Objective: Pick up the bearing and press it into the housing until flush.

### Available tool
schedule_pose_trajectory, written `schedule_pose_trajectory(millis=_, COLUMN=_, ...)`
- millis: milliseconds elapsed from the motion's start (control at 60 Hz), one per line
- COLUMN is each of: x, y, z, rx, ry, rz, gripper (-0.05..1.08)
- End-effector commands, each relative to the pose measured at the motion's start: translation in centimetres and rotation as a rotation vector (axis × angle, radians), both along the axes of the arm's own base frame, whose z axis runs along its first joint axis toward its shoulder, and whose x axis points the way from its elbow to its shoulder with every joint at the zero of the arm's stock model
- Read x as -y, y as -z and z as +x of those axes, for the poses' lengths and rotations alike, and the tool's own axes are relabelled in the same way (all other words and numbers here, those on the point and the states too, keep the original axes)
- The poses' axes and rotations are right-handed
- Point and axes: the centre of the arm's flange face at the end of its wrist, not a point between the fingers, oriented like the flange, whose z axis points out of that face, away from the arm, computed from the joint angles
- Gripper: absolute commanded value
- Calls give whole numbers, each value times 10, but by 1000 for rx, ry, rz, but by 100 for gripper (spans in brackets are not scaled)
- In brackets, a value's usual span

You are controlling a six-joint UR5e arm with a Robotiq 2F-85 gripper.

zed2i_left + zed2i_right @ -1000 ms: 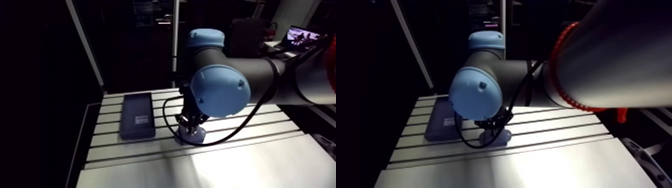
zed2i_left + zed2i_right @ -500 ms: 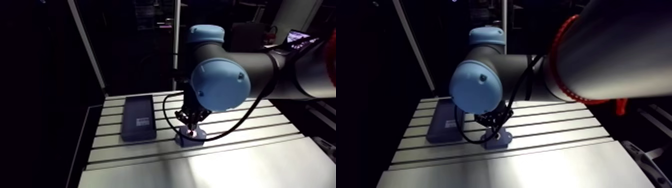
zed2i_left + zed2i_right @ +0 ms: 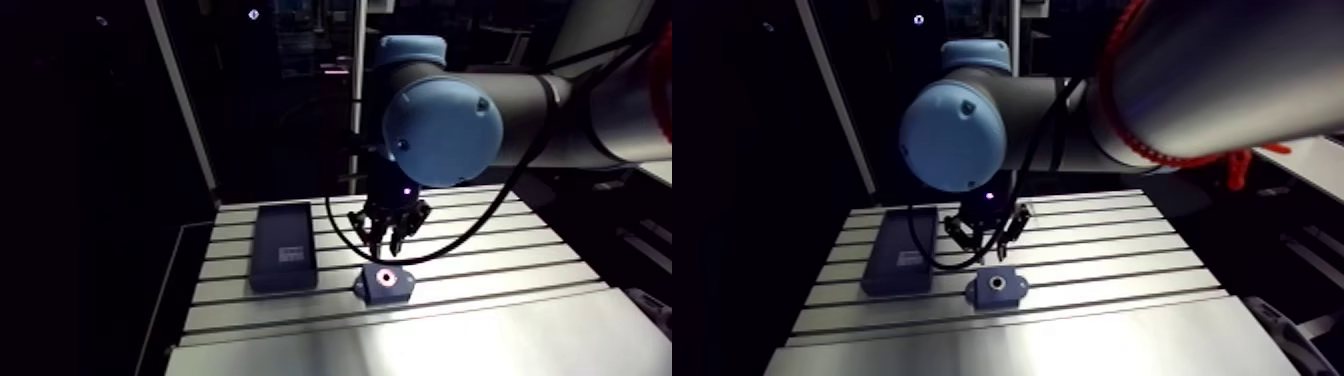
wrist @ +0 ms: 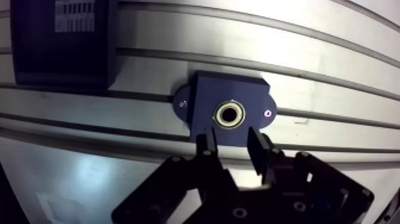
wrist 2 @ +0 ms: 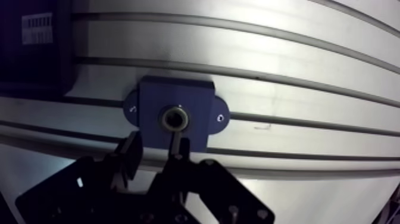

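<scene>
Hovering over the table: one gripper, hanging clear above the housing and touching nothing.

Jaws: moderately apart, nothing between them. Both fingers are dark, and in the wrist view their tips overlap the near edge of the housing.

Housing: one dark blue block with a rounded ear at each end. It lies flat across the table's slots, just ahead of and below the fingers. One small screw shows in the left ear and another in the right ear.

Bearing: one brass-coloured ring with a dark centre. It sits in the round bore at the middle of the housing, in line with the gap between the fingers. Whether its face is level with the housing top cannot be told from either view. In the arm view it shows as a small bright ring on the block.

Box: one flat, dark, oblong item, lying left of the housing and apart from it, its long side running from near to far. A pale label with printed bars is on its top face.

Table: slotted aluminium, slots running left to right, brightly lit along the near edge.
</scene>
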Motion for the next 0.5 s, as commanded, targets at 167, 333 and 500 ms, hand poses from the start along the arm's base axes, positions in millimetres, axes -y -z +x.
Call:
schedule_pose_trajectory(millis=167, x=11, y=-55, z=-10, rx=43, ry=-8, rz=-1, gripper=1)
schedule_pose_trajectory(millis=333, x=14, y=-79, z=-19, rx=51, ry=-8, rz=-2, gripper=1)
schedule_pose_trajectory(millis=500, x=19, y=-102, z=-27, rx=64, ry=-6, rz=-3, gripper=1)
